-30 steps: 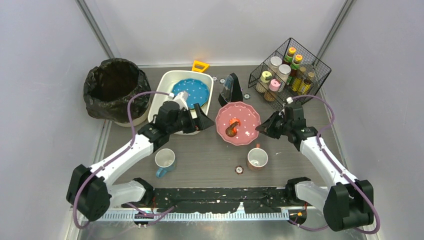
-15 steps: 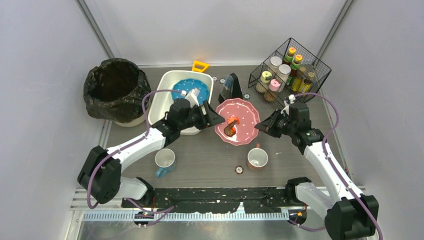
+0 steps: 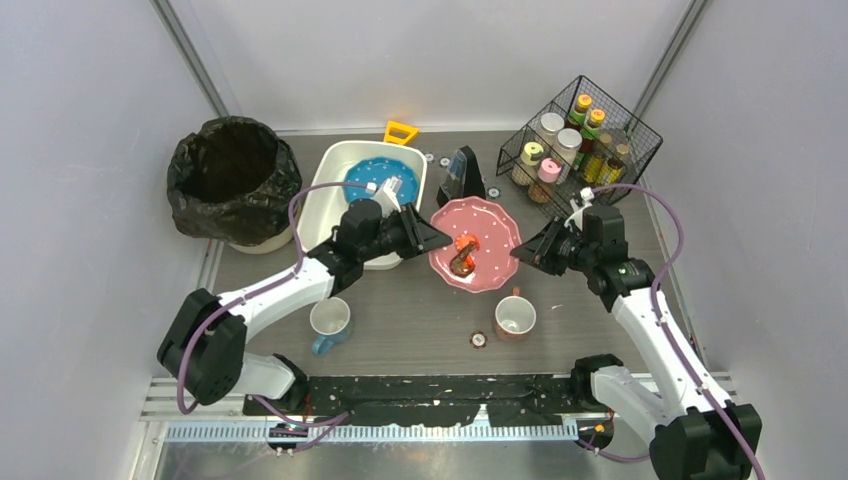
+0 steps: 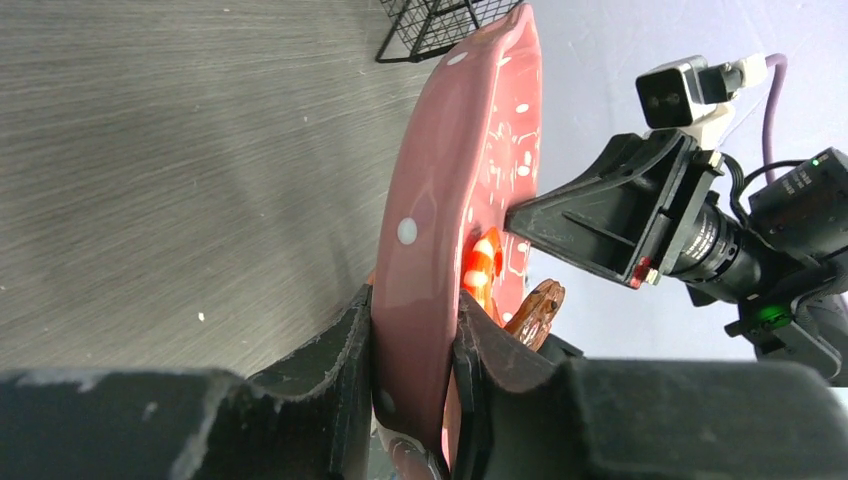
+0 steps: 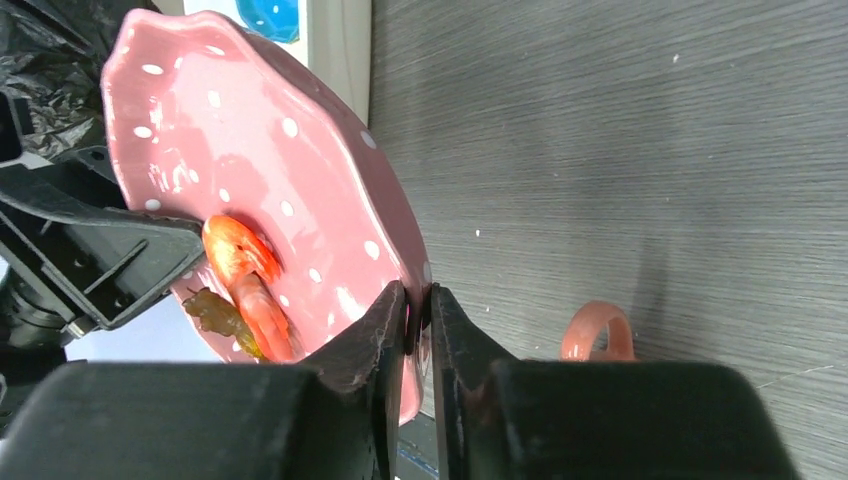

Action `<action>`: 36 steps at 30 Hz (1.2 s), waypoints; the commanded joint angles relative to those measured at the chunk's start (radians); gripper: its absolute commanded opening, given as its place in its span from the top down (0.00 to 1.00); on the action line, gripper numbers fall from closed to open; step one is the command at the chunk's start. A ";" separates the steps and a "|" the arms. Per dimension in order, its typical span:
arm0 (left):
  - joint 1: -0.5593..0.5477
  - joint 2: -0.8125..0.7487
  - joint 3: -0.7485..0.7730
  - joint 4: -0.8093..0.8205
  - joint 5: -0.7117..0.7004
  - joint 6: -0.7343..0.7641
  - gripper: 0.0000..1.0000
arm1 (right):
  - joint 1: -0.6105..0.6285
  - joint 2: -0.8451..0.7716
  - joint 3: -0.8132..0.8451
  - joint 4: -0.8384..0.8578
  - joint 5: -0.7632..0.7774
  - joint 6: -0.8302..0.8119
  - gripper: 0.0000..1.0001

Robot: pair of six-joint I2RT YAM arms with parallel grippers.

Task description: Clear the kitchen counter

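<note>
Kitchen counter (image 3: 420, 320) risked spilled scraps (image 3: 464, 255): you had left gripper (image 3: 440, 240) and right gripper (image 3: 515, 257) each clamped on the pink plate (image 3: 490, 235) at its left and right rims, where uneven lifting would tip it.

left end effector (image 3: 431, 238) clamped | right end effector (image 3: 521, 254) clamped, facing inward
</note>
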 commanded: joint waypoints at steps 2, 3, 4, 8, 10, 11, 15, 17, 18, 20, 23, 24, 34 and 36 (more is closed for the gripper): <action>-0.004 -0.098 -0.019 0.108 0.013 -0.076 1.00 | 0.001 -0.080 0.112 0.056 -0.018 -0.049 0.65; -0.004 -0.114 -0.018 0.108 0.012 -0.082 1.00 | 0.001 -0.085 0.125 0.033 0.009 -0.062 0.52; -0.003 -0.131 -0.017 0.106 0.005 -0.087 1.00 | 0.001 -0.095 0.135 0.020 0.024 -0.093 0.46; 0.001 -0.206 0.002 0.055 -0.031 -0.086 1.00 | 0.001 -0.133 0.201 -0.084 0.150 -0.183 0.23; 0.011 -0.249 0.022 0.014 -0.049 -0.083 1.00 | 0.001 -0.166 0.237 -0.124 0.219 -0.225 0.11; 0.018 -0.265 0.032 -0.007 -0.056 -0.081 1.00 | 0.001 -0.179 0.244 -0.142 0.267 -0.249 0.06; 0.066 -0.324 0.078 -0.067 -0.076 -0.082 1.00 | 0.001 -0.283 0.275 -0.182 0.402 -0.314 0.04; 0.108 -0.343 0.116 -0.108 -0.081 -0.080 1.00 | 0.000 -0.325 0.286 -0.201 0.502 -0.344 0.05; 0.126 -0.350 0.134 -0.128 -0.087 -0.078 1.00 | 0.000 -0.339 0.289 -0.212 0.564 -0.354 0.05; 0.171 -0.362 0.165 -0.168 -0.101 -0.077 1.00 | 0.001 -0.373 0.288 -0.231 0.647 -0.379 0.05; 0.249 -0.380 0.202 -0.201 -0.107 -0.090 1.00 | 0.000 -0.417 0.280 -0.248 0.726 -0.412 0.05; 0.277 -0.386 0.211 -0.204 -0.109 -0.099 1.00 | 0.000 -0.422 0.275 -0.255 0.753 -0.422 0.05; 0.500 -0.413 0.300 -0.241 -0.154 -0.180 1.00 | 0.001 -0.471 0.218 -0.282 0.812 -0.441 0.05; 0.556 -0.423 0.301 -0.237 -0.170 -0.201 1.00 | 0.000 -0.484 0.211 -0.282 0.821 -0.442 0.05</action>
